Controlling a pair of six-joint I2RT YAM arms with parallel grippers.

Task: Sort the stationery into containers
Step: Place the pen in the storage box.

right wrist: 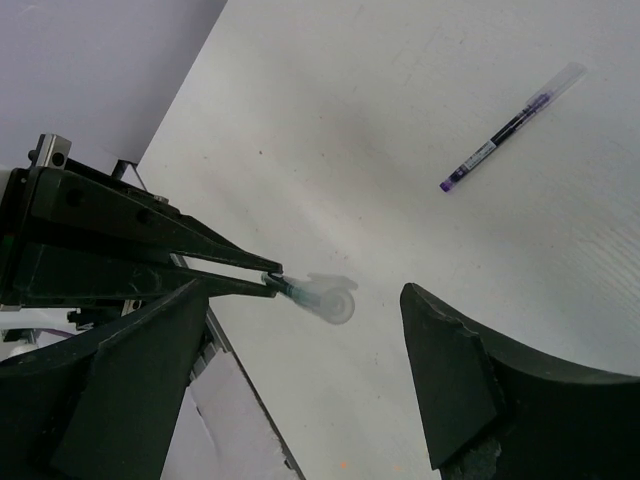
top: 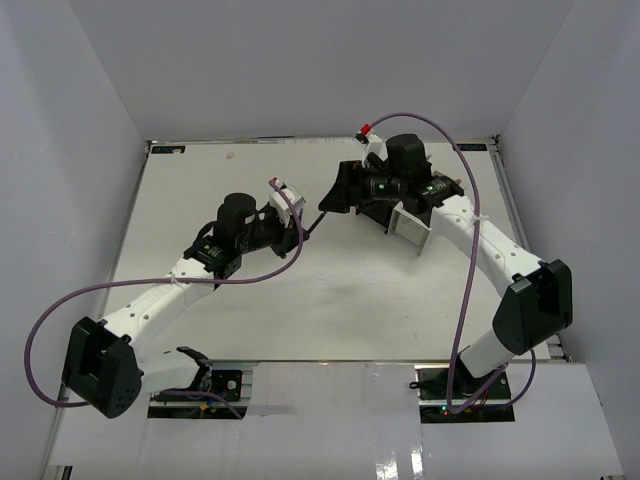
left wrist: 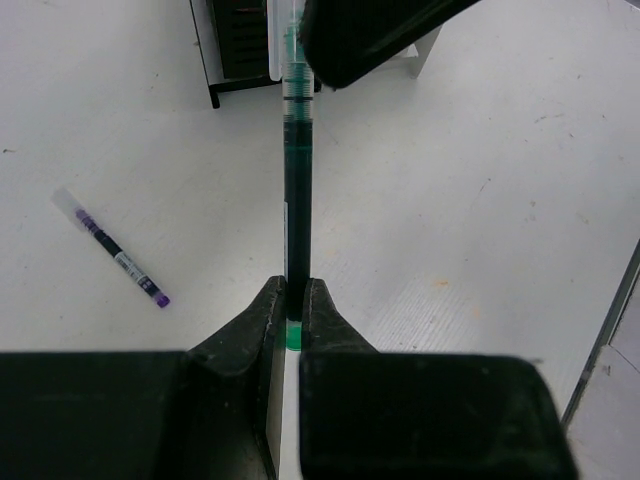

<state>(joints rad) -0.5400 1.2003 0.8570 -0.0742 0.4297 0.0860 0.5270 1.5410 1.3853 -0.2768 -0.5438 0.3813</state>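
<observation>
Seemingly mid-sort: the left gripper (left wrist: 295,292) is clamped shut on the tail of a slim teal-barrelled plastic pen (left wrist: 297,200). The pen's long axis runs straight up the centre of the left-wrist frame, its clear end aimed into the wide-open, empty right gripper (right wrist: 305,288). A purple-and-black pen (left wrist: 112,256) lies unsorted at left; the black slotted box (left wrist: 235,50), upper left, hides its contents.

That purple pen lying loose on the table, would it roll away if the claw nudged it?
Probably, if pushed sideways: the purple pen has a slim, round-looking barrel and lies flat on the smooth table. It looks stiff and light, so it should lift without bending. Its clear cap may be a little slippery to pinch.
</observation>
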